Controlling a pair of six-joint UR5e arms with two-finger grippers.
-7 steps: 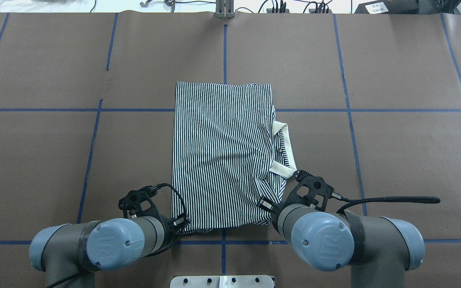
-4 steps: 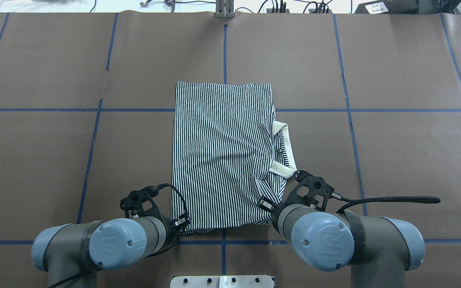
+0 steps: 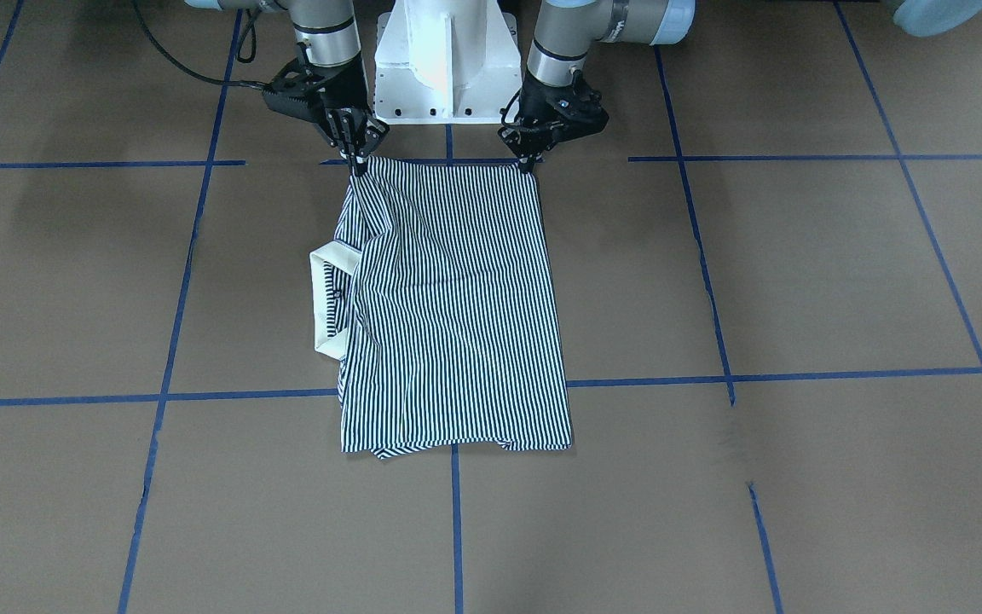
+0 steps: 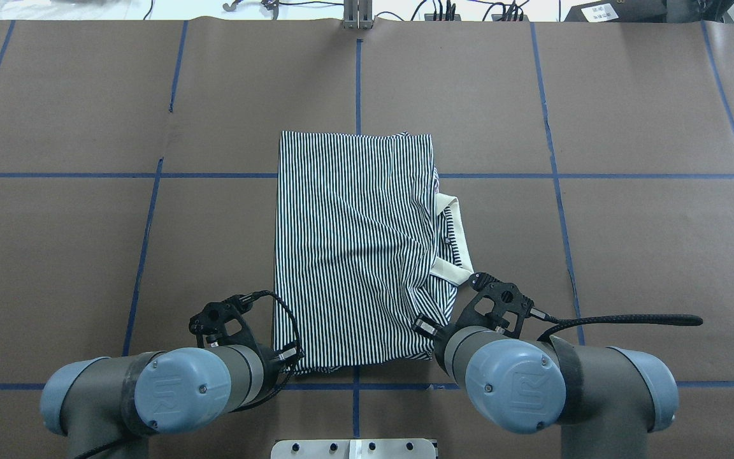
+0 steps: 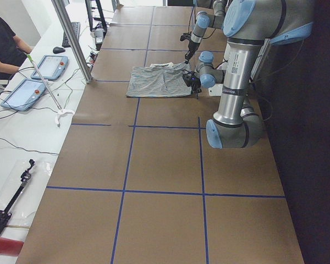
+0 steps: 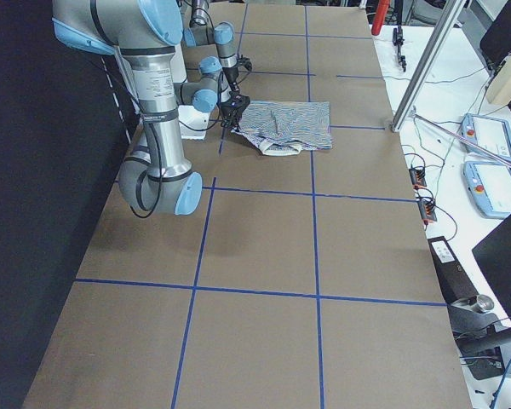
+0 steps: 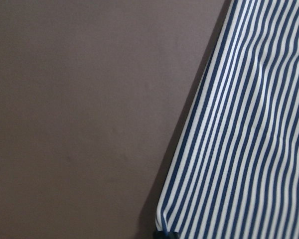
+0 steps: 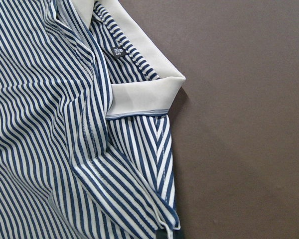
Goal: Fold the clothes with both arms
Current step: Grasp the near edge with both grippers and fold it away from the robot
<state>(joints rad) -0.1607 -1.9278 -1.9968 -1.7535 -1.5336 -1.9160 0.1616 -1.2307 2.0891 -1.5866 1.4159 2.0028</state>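
Observation:
The striped polo shirt [image 4: 354,242] lies folded lengthwise on the brown table, and its cream collar [image 4: 459,236] sticks out on my right. In the front view the shirt [image 3: 457,315] runs away from the base, collar [image 3: 320,298] on that view's left. My left gripper [image 3: 530,164] is shut on the shirt's near left corner, and my right gripper [image 3: 361,164] is shut on its near right corner. From overhead, my wrists largely hide both grippers. The right wrist view shows the collar [image 8: 144,94] and bunched stripes. The left wrist view shows the shirt's straight edge [image 7: 189,149].
Blue tape lines [image 4: 357,83] grid the brown table cover [image 4: 628,223]. The white pedestal base [image 3: 444,60] stands between the arms. A black cable [image 4: 628,317] trails right from the right wrist. Tablets [image 5: 41,69] and a seated person [image 5: 3,41] are beyond the far edge.
Both arms have shifted only a few pixels outward. The shirt's near edge and collar have barely moved, and the right gripper keeps its hold, while the left has just shut on the shirt.

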